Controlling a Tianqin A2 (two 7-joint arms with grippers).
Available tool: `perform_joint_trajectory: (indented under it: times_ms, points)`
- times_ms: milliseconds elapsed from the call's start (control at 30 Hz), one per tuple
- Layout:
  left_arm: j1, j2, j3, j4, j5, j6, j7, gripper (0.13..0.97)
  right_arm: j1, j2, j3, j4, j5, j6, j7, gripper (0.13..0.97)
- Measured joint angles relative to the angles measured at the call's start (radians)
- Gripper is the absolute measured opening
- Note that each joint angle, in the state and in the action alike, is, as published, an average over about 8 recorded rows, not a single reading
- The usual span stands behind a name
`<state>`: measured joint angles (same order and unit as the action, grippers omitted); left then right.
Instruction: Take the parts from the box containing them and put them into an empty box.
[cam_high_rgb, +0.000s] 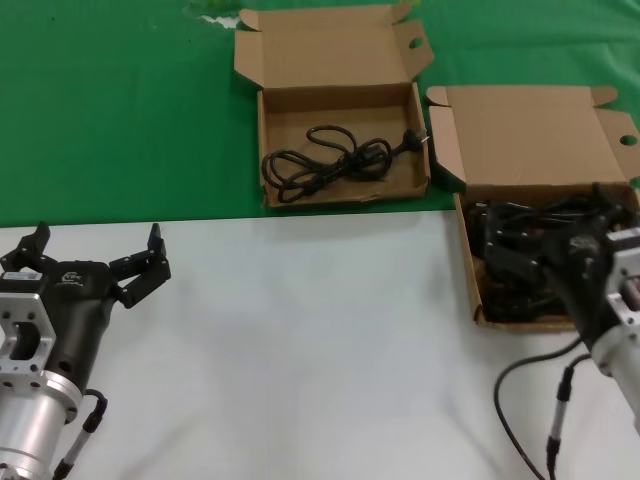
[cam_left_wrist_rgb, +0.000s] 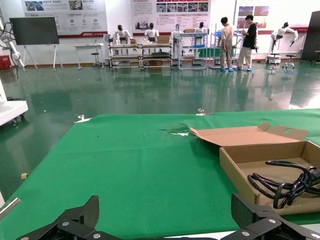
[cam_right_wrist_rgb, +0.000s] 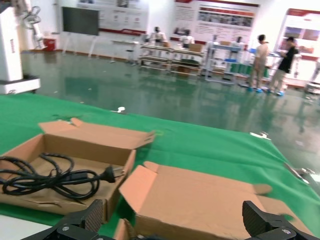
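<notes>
The right claw (cam_high_rgb: 590, 225) sits wide open, holding nothing, above the black power cords (cam_high_rgb: 520, 255) in the wider box (cam_high_rgb: 478, 290). One cord (cam_high_rgb: 335, 160) lies in the squarer box (cam_high_rgb: 270, 150). The left claw (cam_high_rgb: 95, 255) hangs wide open and empty over the white desk (cam_high_rgb: 300, 350).

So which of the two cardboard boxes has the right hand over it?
The wider box, at the table's right. The right hand is over its tangled cords; the squarer box holds one cord.
</notes>
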<state>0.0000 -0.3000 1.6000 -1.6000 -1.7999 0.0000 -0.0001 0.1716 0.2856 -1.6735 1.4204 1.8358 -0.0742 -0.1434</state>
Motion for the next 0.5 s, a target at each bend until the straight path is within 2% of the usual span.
perform_joint_trajectory:
  times_ms: [133, 233, 500]
  points:
    - [0.0, 0.0, 0.0, 0.0, 0.0, 0.0, 0.0, 0.93, -0.067, 0.006, 0.029, 0.07, -0.014, 0.029, 0.056, 0.966]
    - [0.0, 0.0, 0.0, 0.0, 0.0, 0.0, 0.0, 0.939, -0.104, 0.009, 0.045, 0.109, -0.022, 0.045, 0.087, 0.966]
    - [0.0, 0.0, 0.0, 0.0, 0.0, 0.0, 0.0, 0.966, -0.128, 0.011, 0.055, 0.134, -0.027, 0.056, 0.107, 0.966]
